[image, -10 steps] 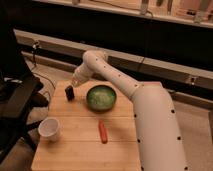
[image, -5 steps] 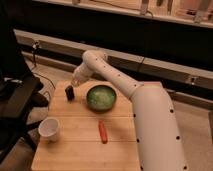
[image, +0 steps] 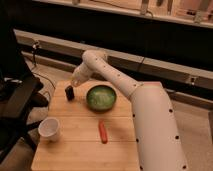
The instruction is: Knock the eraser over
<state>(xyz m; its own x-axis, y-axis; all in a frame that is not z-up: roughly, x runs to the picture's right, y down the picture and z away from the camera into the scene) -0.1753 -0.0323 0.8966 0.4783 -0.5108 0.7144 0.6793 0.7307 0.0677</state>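
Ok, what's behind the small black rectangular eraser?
The gripper on the white arm hangs right behind and above the small black rectangular eraser, which stands upright. The wooden table strip behind it is partly hidden by the gripper.

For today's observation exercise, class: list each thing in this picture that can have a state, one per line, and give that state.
eraser: standing on end, not yet knocked over.
gripper: low, close to the eraser's upper right; contact cannot be told.
green bowl: upright, right of the eraser.
white cup: upright, mouth up, looks empty.
orange-red stick: lying flat, nearer the camera than the green bowl.
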